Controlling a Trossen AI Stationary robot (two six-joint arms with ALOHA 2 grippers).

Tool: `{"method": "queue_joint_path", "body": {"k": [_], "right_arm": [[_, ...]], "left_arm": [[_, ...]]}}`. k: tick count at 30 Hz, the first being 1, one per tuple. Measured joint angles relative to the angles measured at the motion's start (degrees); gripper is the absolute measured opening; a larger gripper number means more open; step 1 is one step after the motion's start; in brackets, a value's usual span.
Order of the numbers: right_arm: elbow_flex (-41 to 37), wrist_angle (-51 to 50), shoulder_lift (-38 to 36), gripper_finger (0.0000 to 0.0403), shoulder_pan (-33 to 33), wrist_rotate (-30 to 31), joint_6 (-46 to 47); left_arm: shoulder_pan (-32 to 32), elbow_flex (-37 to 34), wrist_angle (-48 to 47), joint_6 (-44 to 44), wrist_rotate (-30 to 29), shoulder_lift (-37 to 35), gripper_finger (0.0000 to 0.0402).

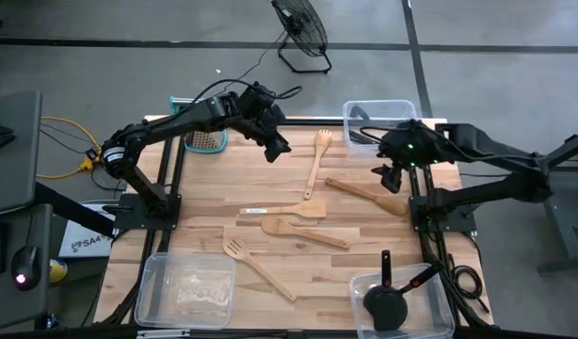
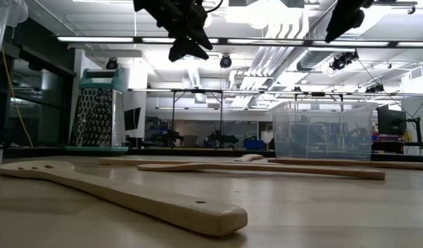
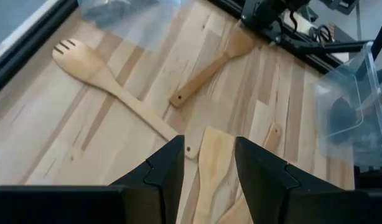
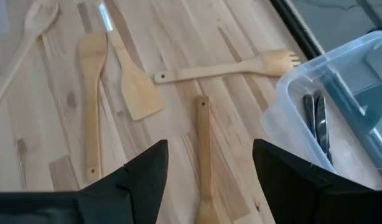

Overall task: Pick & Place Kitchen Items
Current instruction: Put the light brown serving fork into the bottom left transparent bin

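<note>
The bench [image 1: 204,202] is pale butcher-block wood in glued strips, smooth with a low sheen. The wooden utensils [image 1: 298,231] lying on it are light, matt, bare-grained timber; the fork looks sanded smooth. The bins [image 1: 185,292] are clear, glossy plastic. The black pan [image 1: 388,301] in one bin looks matt. The box grater [image 2: 98,114] is shiny perforated metal with a teal plastic top. Both arms' fingers [image 3: 166,174] are dark, matt, hard plastic
</note>
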Motion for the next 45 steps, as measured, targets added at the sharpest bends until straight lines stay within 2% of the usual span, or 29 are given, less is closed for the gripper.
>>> {"method": "queue_joint_path", "body": {"k": [6,13,17,21,24,30,32,39,45], "right_arm": [[0.01,0.35,3.75,0.0226,-4.82,-3.17,-1.19],[-0.01,0.77,7.31,0.0226,-9.00,-2.41,4.26],[0.01,0.48,7.32,0.0226,-11.13,-2.03,5.15],[-0.01,-0.78,6.08,0.0226,-13.94,0.85,5.25],[0.00,-1.33,5.35,0.0226,-16.41,0.90,5.13],[-0.01,-2.28,4.43,0.0226,-19.43,0.43,3.61],[-0.01,-2.63,4.39,0.0226,-20.27,0.46,3.19],[-0.01,-2.74,4.39,0.0226,-22.60,-0.40,2.04],[-0.01,-2.72,4.39,0.0226,-23.87,-1.17,1.81]], "left_arm": [[0.00,0.00,-2.74,-0.28,-1.65,0.00,0.0138],[0.00,0.00,-1.56,-4.15,-5.48,0.69,0.0138],[-0.61,0.04,2.20,-6.04,-7.29,2.66,0.0139],[-1.10,0.04,7.80,-10.55,-8.24,5.28,0.0143],[-1.03,0.04,10.92,-13.56,-8.37,8.13,0.0165],[-1.03,0.03,15.61,-19.57,-8.21,13.16,0.0242],[-1.41,0.00,16.32,-21.22,-8.35,14.61,0.0253],[-4.28,0.00,16.75,-24.08,-14.65,17.86,0.0258],[-7.83,0.00,16.74,-23.28,-24.02,20.18,0.0258]]}}
